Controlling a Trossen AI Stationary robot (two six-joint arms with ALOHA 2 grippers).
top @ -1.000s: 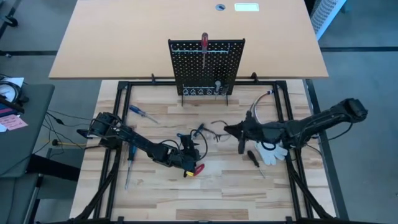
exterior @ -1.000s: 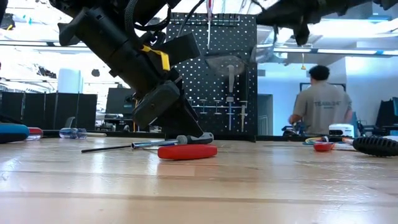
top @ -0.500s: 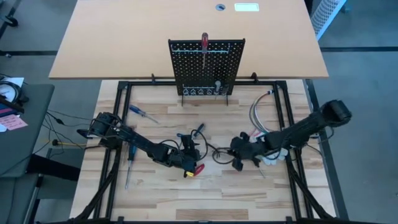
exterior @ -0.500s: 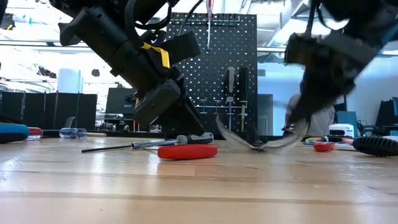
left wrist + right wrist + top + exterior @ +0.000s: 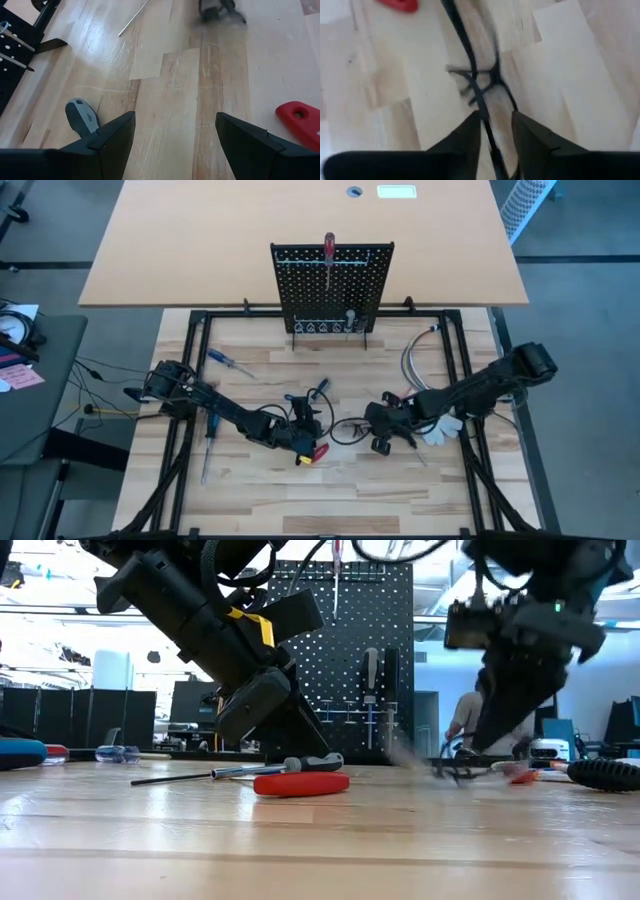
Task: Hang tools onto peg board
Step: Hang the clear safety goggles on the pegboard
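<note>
Screwdrivers on peg board, left gripper wide (table-low), right gripper part-open over black wire.

The surface is pale wooden planking inside a black frame. Lying on it: a blue-handled screwdriver near the left rear, another screwdriver along the left edge, a red-handled tool at centre, a dark wire tangle just beside it, a white glove and grey cable to the right. The peg board stands at the rear edge.
</note>
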